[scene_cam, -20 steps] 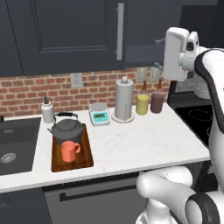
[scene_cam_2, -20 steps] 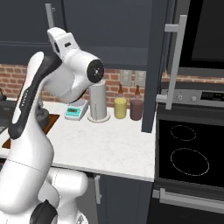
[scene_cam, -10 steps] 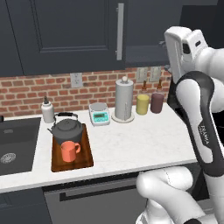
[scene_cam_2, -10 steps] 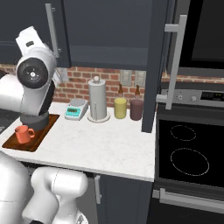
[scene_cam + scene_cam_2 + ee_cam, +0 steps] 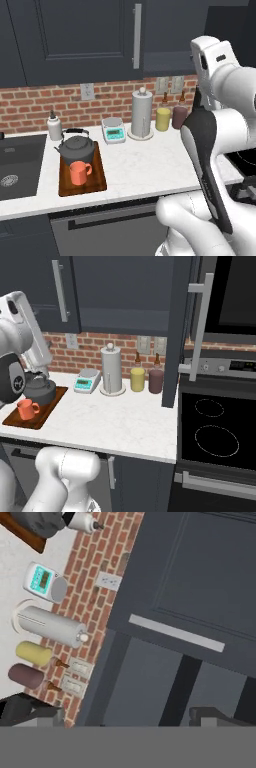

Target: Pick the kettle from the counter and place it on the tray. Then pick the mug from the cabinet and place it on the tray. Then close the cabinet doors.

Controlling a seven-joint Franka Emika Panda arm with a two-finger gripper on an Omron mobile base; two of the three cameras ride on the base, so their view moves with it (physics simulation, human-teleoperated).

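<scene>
Kettle (image 5: 76, 146) dark grey; mug (image 5: 79, 173) orange-red; tray (image 5: 97, 176) dark brown; counter (image 5: 145, 167) white marble-look; cabinet doors (image 5: 75, 40) charcoal-blue, handle apparently silver; backsplash (image 5: 30, 107) red brick.

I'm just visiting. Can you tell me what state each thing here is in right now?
kettle: upright on the tray, lid on.
mug: upright on the tray, in front of the kettle.
left cabinet door: shut.
right cabinet door: swung open.
gripper: open, holding nothing.
</scene>
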